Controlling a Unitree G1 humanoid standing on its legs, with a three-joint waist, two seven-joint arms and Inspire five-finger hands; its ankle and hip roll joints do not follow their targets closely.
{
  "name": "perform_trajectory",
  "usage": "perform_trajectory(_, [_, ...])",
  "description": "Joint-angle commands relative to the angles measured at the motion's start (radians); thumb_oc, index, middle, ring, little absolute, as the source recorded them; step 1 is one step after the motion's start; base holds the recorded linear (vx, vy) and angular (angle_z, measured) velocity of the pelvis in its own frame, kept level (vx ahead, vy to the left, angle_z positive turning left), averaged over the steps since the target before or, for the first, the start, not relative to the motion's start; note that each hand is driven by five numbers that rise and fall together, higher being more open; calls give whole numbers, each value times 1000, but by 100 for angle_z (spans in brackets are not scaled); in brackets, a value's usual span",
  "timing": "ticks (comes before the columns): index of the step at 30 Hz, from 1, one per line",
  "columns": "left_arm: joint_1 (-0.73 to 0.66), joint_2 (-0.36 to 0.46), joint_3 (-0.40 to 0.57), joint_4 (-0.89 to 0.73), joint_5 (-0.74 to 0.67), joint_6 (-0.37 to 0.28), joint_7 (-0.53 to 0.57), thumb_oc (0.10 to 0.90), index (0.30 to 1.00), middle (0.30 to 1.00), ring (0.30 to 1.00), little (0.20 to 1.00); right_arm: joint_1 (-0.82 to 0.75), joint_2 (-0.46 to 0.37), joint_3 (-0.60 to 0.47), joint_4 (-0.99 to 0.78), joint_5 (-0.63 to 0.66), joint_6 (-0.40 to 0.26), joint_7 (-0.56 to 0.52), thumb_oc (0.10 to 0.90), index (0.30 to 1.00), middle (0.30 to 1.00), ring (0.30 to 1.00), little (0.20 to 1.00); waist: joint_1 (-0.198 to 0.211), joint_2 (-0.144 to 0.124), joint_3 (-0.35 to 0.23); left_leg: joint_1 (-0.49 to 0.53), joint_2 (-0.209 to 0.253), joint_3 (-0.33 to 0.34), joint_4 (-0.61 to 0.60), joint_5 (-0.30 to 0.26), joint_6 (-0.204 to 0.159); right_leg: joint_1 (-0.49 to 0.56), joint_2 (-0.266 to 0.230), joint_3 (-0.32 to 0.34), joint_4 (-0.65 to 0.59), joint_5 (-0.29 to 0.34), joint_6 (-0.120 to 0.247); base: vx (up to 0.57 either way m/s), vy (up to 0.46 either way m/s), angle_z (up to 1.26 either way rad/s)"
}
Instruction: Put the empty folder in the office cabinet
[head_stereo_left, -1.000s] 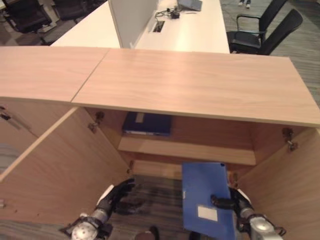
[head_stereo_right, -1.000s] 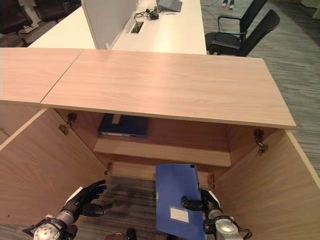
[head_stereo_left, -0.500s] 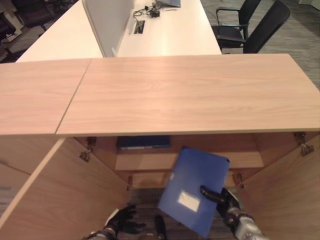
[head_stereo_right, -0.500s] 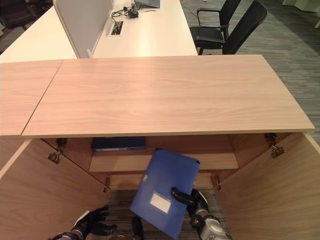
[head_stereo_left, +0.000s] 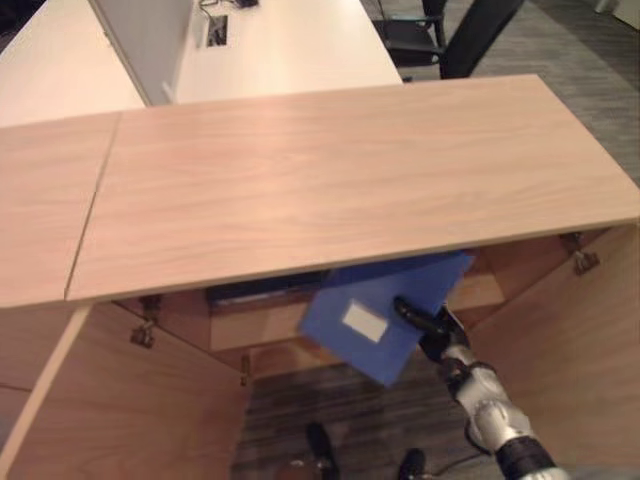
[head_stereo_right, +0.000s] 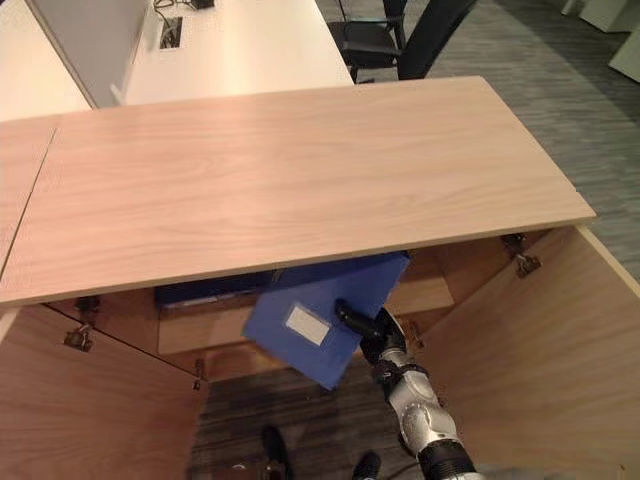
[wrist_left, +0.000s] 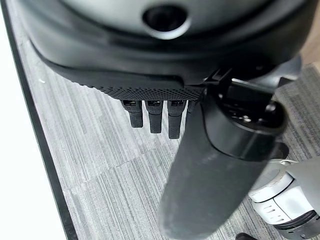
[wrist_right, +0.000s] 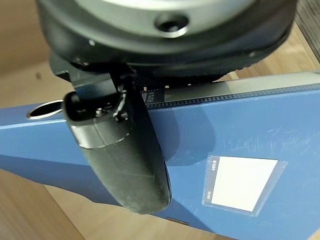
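Nearest the camera, the right hand (head_stereo_right: 378, 331) is seen reaching up from the lower right, its thumb (wrist_right: 122, 150) pressed flat across the cover of a blue folder (head_stereo_left: 385, 305) while the remaining fingers are hidden behind it; the folder is pinched by one long edge. The left hand (wrist_left: 165, 107) is seen over grey carpet (wrist_left: 95, 165), its fingers hanging straight and nothing held.

The folder is carried tilted, its white label pocket (head_stereo_right: 304, 324) facing up, and its far corner is already tucked under the front lip of the cabinet top (head_stereo_right: 300, 180), just in front of the inner shelf (head_stereo_left: 260, 325). It is not yet laid down. The two cabinet doors are swung open, the left door (head_stereo_left: 130, 420) and the right door (head_stereo_right: 530, 350) flanking the opening.

On the shelf behind, a darker blue folder (head_stereo_right: 200, 293) is already lying flat at the left.

The held folder is judged light and stiff, being empty, with a smooth plastic cover that could slip in a one-sided pinch; a hold near the middle of the long edge is judged safest, so it does not swing as it is slid in.

Beyond the cabinet, a white desk (head_stereo_left: 290, 50) and a black office chair (head_stereo_right: 400, 35) are visible.
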Motion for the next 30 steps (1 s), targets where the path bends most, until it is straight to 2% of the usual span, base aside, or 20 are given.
perform_trajectory(1, [8,14,-9,-49,-93,-11,50,800,900,900,900,900,-129,33,-155,-79,164,-181,-24,400,300,300,300,300,-9,6,72,69,14,-55,-9,-56,-73,-39,0,-62,-45,84,30,74,-64,-5])
perform_trajectory(3, [13,14,-37,-155,-143,-17,57,800,900,900,900,900,-152,55,-201,-82,232,-224,-46,400,300,300,300,300,-4,10,90,74,5,-62,-8,-58,-68,-37,-7,-74,-43,99,31,39,-61,0])
perform_trajectory(5, [40,27,-107,-297,-181,-26,40,800,900,900,900,900,-214,58,-253,-74,288,-281,-80,400,300,300,300,300,3,28,133,51,12,-72,5,-55,-67,-51,-15,-82,-27,100,29,-48,-94,6])
perform_trajectory(7, [41,36,-135,-330,-198,-19,31,800,900,900,900,900,-241,49,-259,-76,293,-295,-95,400,300,300,300,300,6,36,152,26,20,-79,25,-57,-68,-64,-17,-80,-19,95,25,-93,-93,10])
perform_trajectory(9, [33,55,-184,-360,-227,-7,28,800,900,900,900,900,-327,26,-265,-68,297,-335,-151,400,300,300,300,300,7,56,206,-61,40,-98,102,-69,-70,-115,-28,-67,26,78,10,-167,-126,4])
perform_trajectory(13, [20,64,-211,-366,-246,-5,30,800,900,900,900,900,-402,11,-276,-66,298,-350,-177,400,300,300,300,300,9,70,244,-157,57,-108,212,-101,-66,-174,-48,-58,92,50,-8,-140,-87,8])
perform_trajectory(14, [17,72,-231,-364,-255,2,31,800,900,900,900,900,-470,-3,-279,-62,308,-364,-191,400,300,300,300,300,10,83,276,-251,76,-118,319,-134,-62,-226,-69,-45,159,15,-28,-146,-113,14])
perform_trajectory(15, [20,81,-240,-364,-253,4,29,800,900,900,900,900,-499,-15,-281,-61,311,-372,-196,400,300,300,300,300,12,92,285,-283,82,-124,349,-144,-62,-247,-75,-38,184,1,-33,-161,-125,12])
perform_trajectory(18, [23,93,-256,-375,-257,7,24,800,900,900,900,900,-553,-44,-278,-57,315,-380,-203,400,300,300,300,300,16,110,281,-355,97,-134,418,-171,-54,-312,-87,-18,255,-37,-51,-42,-36,25])
perform_trajectory(19, [27,112,-271,-400,-266,9,22,800,900,900,900,900,-618,-89,-269,-39,317,-383,-209,400,300,300,300,300,23,126,280,-406,107,-141,473,-190,-45,-366,-102,-5,326,-73,-68,-44,-43,27])
perform_trajectory(20, [30,123,-276,-414,-267,8,22,800,900,900,900,900,-650,-112,-264,-28,315,-383,-213,400,300,300,300,300,28,130,278,-424,112,-141,492,-197,-43,-385,-107,0,353,-91,-76,-37,-52,22])
perform_trajectory(23, [23,145,-282,-445,-311,19,25,800,900,900,900,900,-755,-170,-239,33,324,-377,-220,400,300,300,300,300,46,139,273,-486,121,-145,560,-223,-36,-455,-121,16,441,-144,-101,-6,-40,15])
perform_trajectory(28, [14,173,-290,-476,-361,24,30,800,900,900,900,900,-901,-253,-180,139,346,-347,-220,400,300,300,300,300,73,143,271,-547,131,-150,601,-231,-37,-512,-131,18,498,-188,-124,-1,-50,6])
perform_trajectory(30, [10,201,-313,-506,-394,32,24,800,900,900,900,900,-1000,-289,-141,199,365,-326,-220,400,300,300,300,300,90,153,269,-584,133,-152,615,-228,-37,-541,-139,11,526,-207,-138,-7,-44,4])
